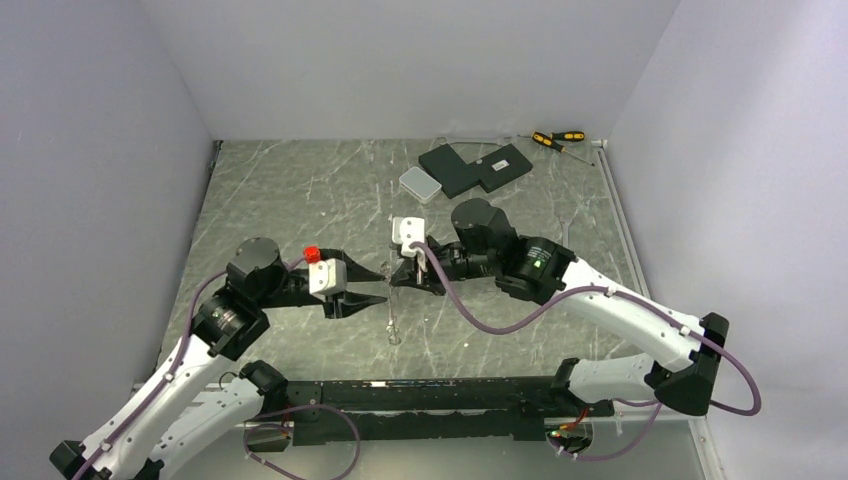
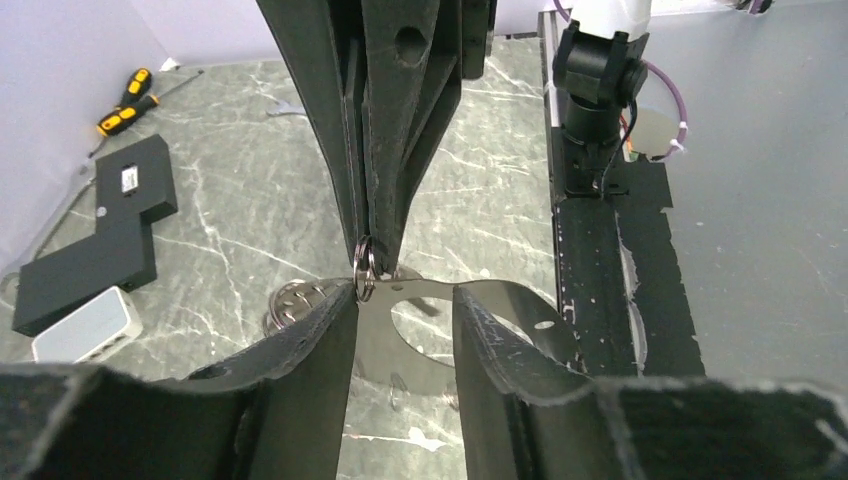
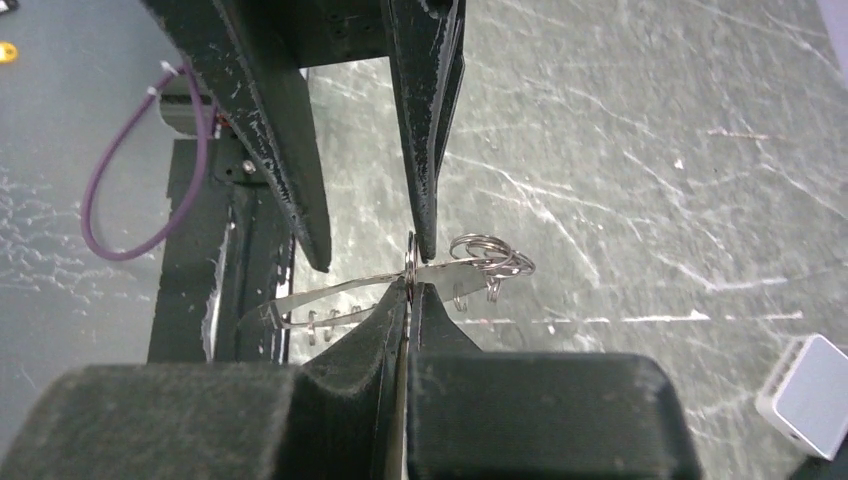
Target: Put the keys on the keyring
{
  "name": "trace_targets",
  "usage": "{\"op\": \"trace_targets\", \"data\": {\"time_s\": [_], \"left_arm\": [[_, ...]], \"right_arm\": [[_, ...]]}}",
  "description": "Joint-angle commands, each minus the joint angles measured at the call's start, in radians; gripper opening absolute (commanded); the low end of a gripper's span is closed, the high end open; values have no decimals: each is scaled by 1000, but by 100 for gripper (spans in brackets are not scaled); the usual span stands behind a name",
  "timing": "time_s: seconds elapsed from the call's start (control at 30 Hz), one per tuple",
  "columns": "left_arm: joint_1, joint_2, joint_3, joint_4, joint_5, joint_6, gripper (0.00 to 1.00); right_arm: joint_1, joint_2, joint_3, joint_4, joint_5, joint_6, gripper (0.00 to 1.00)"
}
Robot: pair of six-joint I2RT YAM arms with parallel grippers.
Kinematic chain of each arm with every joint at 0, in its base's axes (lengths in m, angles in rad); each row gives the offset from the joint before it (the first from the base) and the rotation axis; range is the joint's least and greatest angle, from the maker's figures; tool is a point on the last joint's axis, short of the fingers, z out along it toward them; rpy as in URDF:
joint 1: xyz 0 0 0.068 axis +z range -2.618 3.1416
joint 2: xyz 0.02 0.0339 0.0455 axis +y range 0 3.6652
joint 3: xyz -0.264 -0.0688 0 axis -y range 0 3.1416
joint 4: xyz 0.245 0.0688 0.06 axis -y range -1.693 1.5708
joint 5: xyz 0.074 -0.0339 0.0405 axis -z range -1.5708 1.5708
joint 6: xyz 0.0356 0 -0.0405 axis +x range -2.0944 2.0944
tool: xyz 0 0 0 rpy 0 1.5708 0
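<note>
Right gripper (image 3: 410, 298) found clenched on small ring (image 3: 410, 250) | left gripper (image 2: 405, 300) seen spread over flat silvery strip (image 2: 372, 335) | the keys (image 3: 322, 322) barely made out | label on black block (image 2: 95, 235) not readable

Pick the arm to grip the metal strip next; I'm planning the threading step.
Left. The left gripper is open with the strip across and beyond its fingertips, so closing alone won't suffice; the right gripper is shut on the small ring.

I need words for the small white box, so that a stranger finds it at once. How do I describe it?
Look at the far end of the marbled grey table, where a flat black stepped block lies. The white box sits by that block's left edge, the only pale, rounded thing there.
</note>
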Motion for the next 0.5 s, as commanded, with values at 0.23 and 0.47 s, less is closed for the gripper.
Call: {"op": "trace_targets", "data": {"time_s": [0.23, 0.47], "left_arm": [[6, 61, 64, -40, 86, 28, 34], [6, 65, 65, -29, 95, 18, 26]], "right_arm": [[93, 100, 241, -347, 211, -120, 0], [104, 103, 237, -349, 211, -129, 0]]}}
